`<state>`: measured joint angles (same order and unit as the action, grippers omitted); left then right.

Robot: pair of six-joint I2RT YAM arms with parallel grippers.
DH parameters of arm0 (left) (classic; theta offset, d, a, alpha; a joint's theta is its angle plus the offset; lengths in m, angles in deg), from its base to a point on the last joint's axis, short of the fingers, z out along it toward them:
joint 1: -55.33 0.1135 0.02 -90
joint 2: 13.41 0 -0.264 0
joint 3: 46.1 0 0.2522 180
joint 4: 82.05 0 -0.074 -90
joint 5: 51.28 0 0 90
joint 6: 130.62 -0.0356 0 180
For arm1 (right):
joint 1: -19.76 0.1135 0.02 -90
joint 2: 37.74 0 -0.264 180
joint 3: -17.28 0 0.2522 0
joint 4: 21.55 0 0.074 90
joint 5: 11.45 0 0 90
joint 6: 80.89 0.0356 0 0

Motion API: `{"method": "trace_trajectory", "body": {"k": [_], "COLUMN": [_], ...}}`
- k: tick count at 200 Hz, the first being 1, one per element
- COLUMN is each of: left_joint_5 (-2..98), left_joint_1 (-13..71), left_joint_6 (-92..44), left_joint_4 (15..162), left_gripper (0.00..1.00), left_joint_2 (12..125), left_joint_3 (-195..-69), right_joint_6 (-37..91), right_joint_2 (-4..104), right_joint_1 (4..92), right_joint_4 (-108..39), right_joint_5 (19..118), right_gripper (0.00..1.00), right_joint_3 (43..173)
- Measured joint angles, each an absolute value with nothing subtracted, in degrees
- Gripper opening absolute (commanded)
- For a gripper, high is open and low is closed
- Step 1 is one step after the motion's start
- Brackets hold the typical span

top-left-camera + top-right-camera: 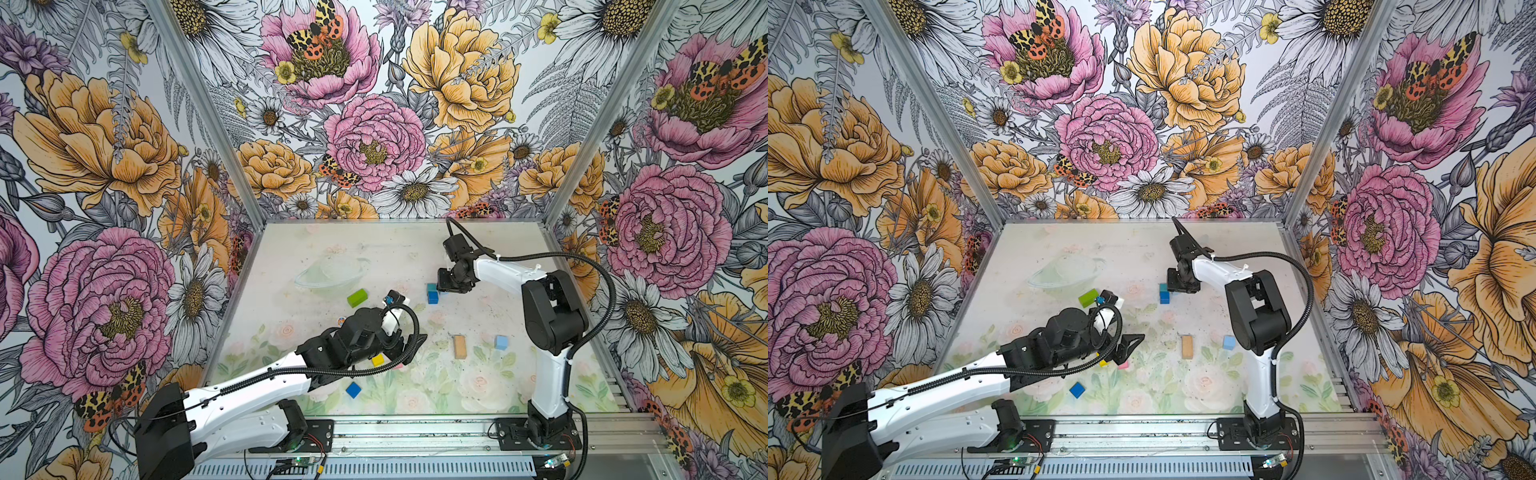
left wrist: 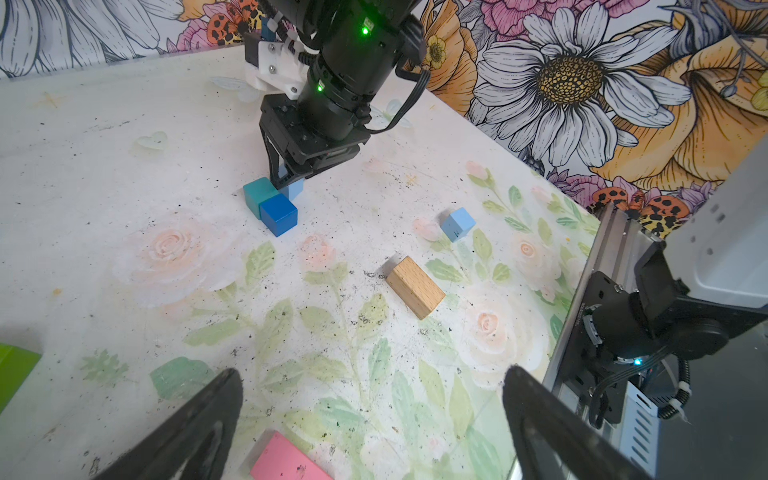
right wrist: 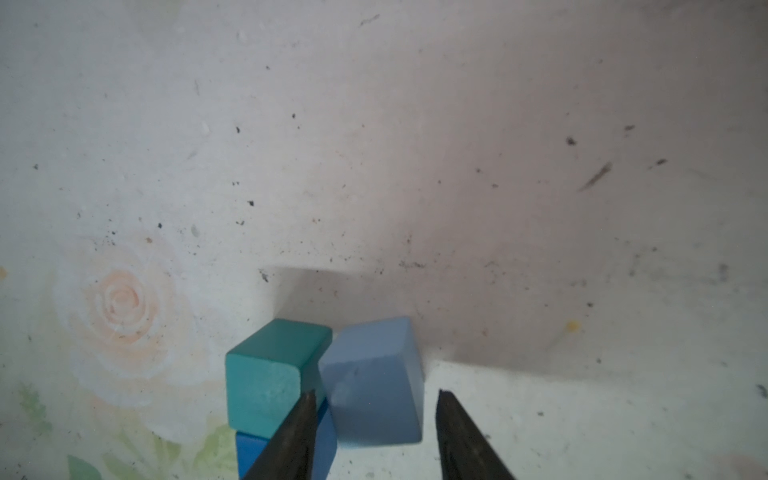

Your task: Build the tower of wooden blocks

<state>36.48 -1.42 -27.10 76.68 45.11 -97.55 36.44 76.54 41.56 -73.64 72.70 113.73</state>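
A teal cube [image 2: 259, 193] and a dark blue cube [image 2: 279, 214] sit touching on the table, with a light blue cube [image 3: 374, 382] right beside them. My right gripper [image 3: 376, 395] points down over that light blue cube. It is open, its fingers straddling the cube with a gap showing on one side. In both top views it hangs at mid-table [image 1: 444, 287]. My left gripper [image 2: 372, 376] is open and empty, hovering over a pink brick [image 2: 286, 459] and a yellow brick [image 1: 377, 360]. A tan brick [image 1: 459, 346], a second light blue cube [image 1: 501, 342], a green brick [image 1: 357, 297] and another dark blue cube [image 1: 353, 390] lie apart.
A clear shallow dish [image 1: 328, 272] lies at the back left of the table. The metal rail [image 1: 415, 428] with both arm bases runs along the front edge. Flowered walls close the other sides.
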Motion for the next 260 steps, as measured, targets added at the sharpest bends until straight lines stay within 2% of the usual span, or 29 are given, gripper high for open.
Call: {"method": "trace_trajectory", "body": {"k": [74, 87, 226, 260], "left_joint_5": [36.5, 36.5, 36.4, 36.4], "left_joint_1": [-1.4, -1.4, -1.1, -1.0], "left_joint_6": [-25.9, -25.8, -25.6, -25.6], "left_joint_4": [76.7, 76.6, 74.6, 74.5], "left_gripper": [0.99, 0.99, 0.99, 0.99], "left_joint_2": [42.2, 41.3, 31.9, 30.9], "left_joint_3": [-95.9, -95.7, -92.0, -91.4], "right_joint_6": [37.1, 37.4, 41.2, 41.2], "right_joint_2": [74.4, 74.4, 79.6, 80.4], "right_joint_1": [43.1, 43.6, 45.4, 45.7], "right_joint_4": [-74.3, -74.4, -79.2, -79.5], "right_joint_5": [73.3, 73.8, 78.6, 78.6], "right_gripper": [0.72, 0.82, 0.83, 0.8], "right_joint_3": [113.7, 113.7, 119.4, 121.1]}}
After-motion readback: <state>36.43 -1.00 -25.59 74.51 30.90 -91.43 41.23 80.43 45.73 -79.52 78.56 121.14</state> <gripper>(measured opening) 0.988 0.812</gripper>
